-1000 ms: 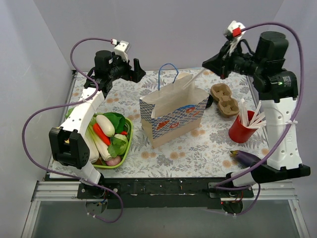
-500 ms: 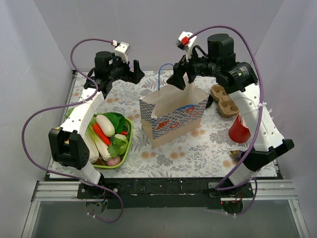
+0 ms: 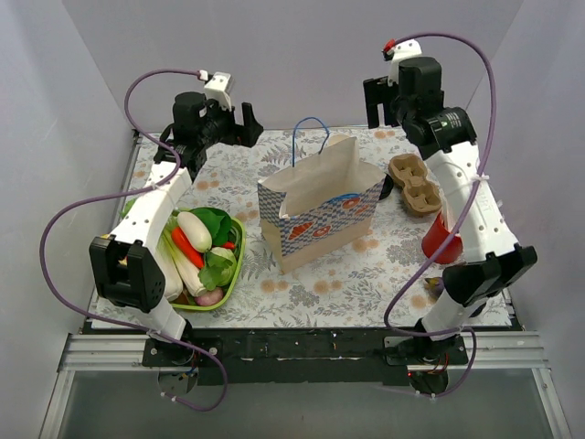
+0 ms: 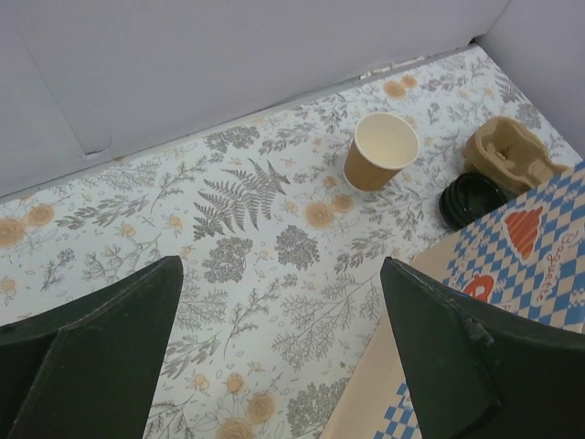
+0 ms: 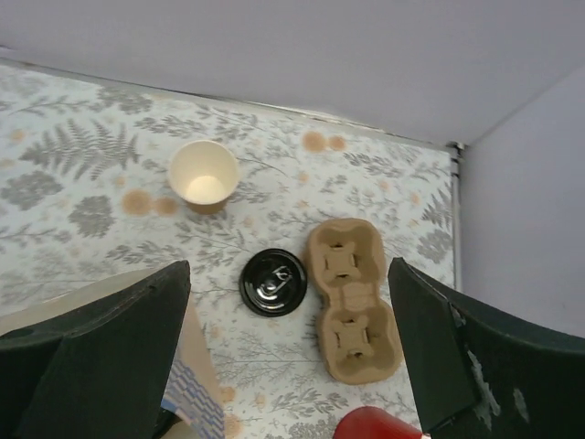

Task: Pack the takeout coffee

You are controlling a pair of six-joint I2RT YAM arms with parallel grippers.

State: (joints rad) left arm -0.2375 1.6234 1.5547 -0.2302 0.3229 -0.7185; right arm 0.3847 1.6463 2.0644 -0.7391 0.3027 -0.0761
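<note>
left end effector, right end effector both released, empty | cup lidless (lid lies apart) | risk: hard pinch likely crumples, tips it

Tan cup, white inside; black lid; brown carrier; tan bag with blue checks and red shapes; cloth white with grey ferns, orange blooms

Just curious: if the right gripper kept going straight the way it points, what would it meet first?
Most likely the grey back wall, dead ahead of the open right gripper, though depth is hard to judge.
</note>
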